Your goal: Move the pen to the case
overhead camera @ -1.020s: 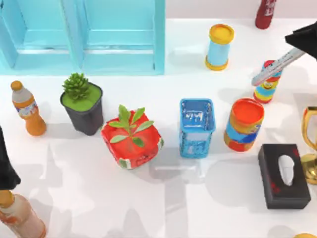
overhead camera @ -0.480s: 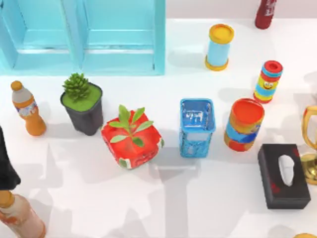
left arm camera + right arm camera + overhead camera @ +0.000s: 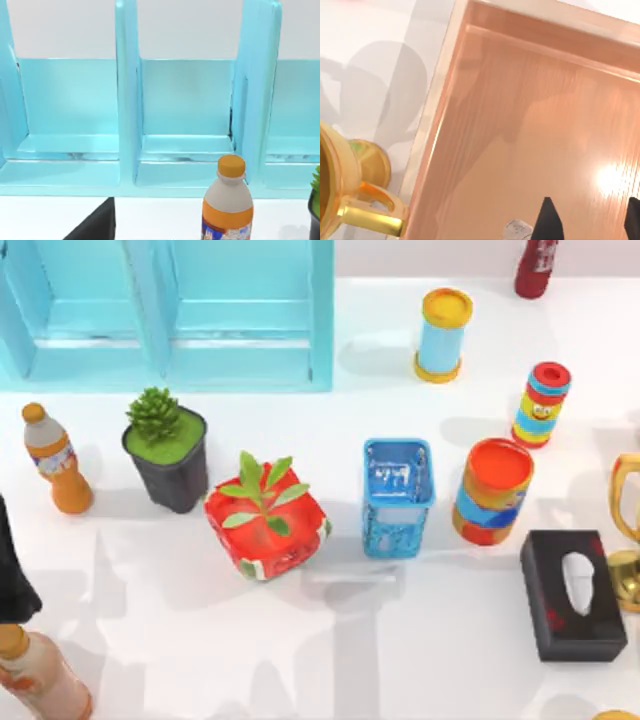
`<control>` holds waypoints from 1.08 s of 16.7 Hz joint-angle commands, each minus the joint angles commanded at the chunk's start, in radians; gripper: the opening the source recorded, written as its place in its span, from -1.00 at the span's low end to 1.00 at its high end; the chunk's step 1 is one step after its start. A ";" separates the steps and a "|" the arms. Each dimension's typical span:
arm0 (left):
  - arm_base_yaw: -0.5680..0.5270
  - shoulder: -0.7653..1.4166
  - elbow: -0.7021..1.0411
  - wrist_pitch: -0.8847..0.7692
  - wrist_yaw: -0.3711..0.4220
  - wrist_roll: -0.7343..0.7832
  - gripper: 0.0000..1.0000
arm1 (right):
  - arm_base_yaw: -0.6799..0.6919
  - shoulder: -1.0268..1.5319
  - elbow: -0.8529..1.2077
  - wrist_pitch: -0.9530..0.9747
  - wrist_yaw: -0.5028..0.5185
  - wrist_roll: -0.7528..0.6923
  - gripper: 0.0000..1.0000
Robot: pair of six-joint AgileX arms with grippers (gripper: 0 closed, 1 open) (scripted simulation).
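Observation:
The case is the open brown box under my right gripper; a blue open-topped holder (image 3: 398,496) stands upright in the middle of the table, with nothing showing inside it. My right gripper (image 3: 590,226) hangs past the top view's right edge, over the case and beside a gold trophy (image 3: 350,185). A small silver-grey tip (image 3: 517,229) pokes out next to the gripper. I cannot tell whether that tip is the pen. My left arm (image 3: 12,570) stays parked at the table's left edge, and its wrist view faces the blue shelf (image 3: 180,100).
Around the holder stand a red planter (image 3: 265,520), a dark pot with a succulent (image 3: 168,455), an orange-red can (image 3: 492,490), a striped tube (image 3: 540,405) and a black tissue box (image 3: 572,595). Orange bottles (image 3: 55,460) stand at the left.
A second ago my right gripper held the pen at the top view's upper right. It then moved off the right edge with the pen. Nothing on the table has shifted.

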 joint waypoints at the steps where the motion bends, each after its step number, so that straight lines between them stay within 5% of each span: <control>1: 0.000 0.000 0.000 0.000 0.000 0.000 1.00 | 0.000 -0.001 0.001 0.000 0.000 0.000 -1.00; 18: 0.000 0.000 0.000 0.000 0.000 0.000 1.00 | 0.001 -0.039 -0.071 0.340 -0.047 -0.016 -1.00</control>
